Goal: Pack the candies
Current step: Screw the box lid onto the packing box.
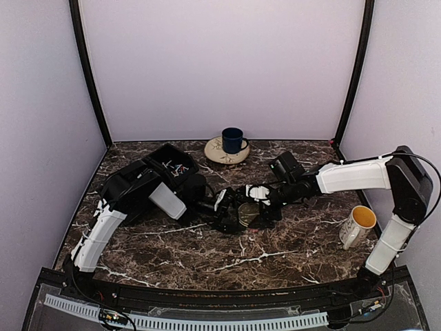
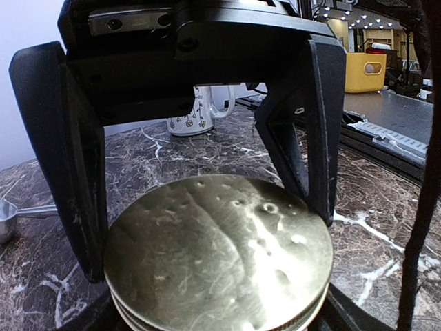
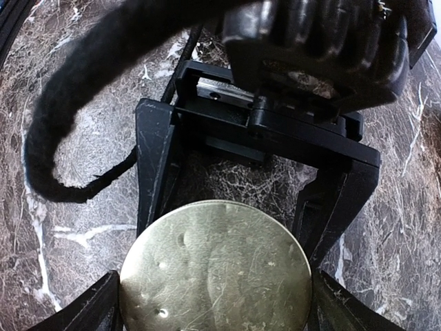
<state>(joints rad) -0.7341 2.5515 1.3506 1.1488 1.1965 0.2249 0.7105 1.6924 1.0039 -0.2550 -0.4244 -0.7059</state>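
Candies point(image 1: 178, 167) show as tiny bits of colour in one part of the black tray point(image 1: 164, 153) at the back left of the table point(image 1: 207, 262). They are too small to tell one kind from another.

Both arms meet in the middle of the table, apart from the tray, at a round gold lid point(image 2: 220, 255). The left claw point(image 2: 207, 234) grips what is under the lid, with one black finger on each side, below the rim. The right claw point(image 3: 217, 307) faces it from the other side. Its fingers stand wide apart, just beside the lid's rim, and I cannot tell if they squeeze it.

The lid lies flat and has small dents and scratches. What is under it is hidden.

A blue mug point(image 1: 233, 140) stands on a plate point(image 1: 215, 155) at the back. A white mug point(image 1: 357, 227) with a yellow inside stands on the right, near the right arm. A small metal scoop point(image 2: 8, 219) lies on the table off to one side of the left claw.
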